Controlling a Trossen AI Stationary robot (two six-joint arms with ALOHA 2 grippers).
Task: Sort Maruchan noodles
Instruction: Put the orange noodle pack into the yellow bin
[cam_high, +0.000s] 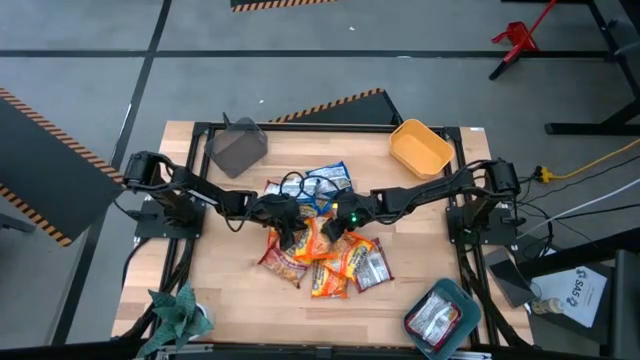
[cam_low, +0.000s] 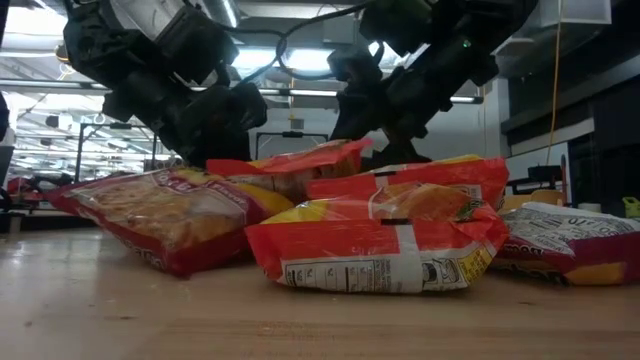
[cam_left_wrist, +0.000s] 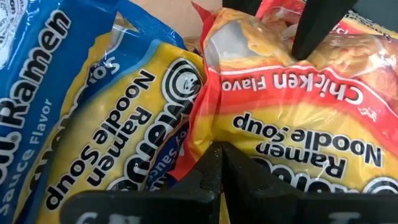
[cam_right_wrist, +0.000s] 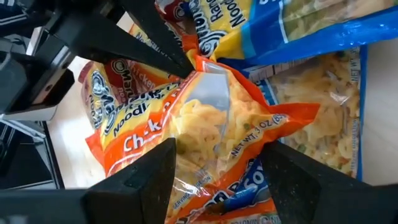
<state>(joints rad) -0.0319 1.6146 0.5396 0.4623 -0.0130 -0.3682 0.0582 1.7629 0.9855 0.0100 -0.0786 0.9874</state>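
Blue-and-yellow and orange-and-yellow Maruchan packets lie heaped mid-table (cam_high: 318, 245). Both grippers meet over the heap. My left gripper (cam_high: 288, 222) is shut on an orange chicken-flavour packet (cam_right_wrist: 205, 124), which lies on top of the other packets. My right gripper (cam_right_wrist: 217, 149) is open, one finger on each side of that same packet (cam_low: 300, 160). Its fingers (cam_left_wrist: 311, 31) also show in the left wrist view, beyond the packet (cam_left_wrist: 298, 106). Blue packets (cam_left_wrist: 74, 112) lie beside it. My left gripper pinches the orange packet between its two fingers at the crimped end (cam_right_wrist: 200, 67), coming in on a slant from the table's left. The held end is raised and the rest of the packet lies on the heap. My right gripper's fingers straddle the packet's body; whether they touch it I cannot tell.
A grey bin (cam_high: 238, 148) stands at the far left and a yellow bin (cam_high: 420, 147) at the far right. The teal bin (cam_high: 440, 318) at the near right corner holds silver packets. Bare wood (cam_high: 220, 290) lies near-left of the heap.
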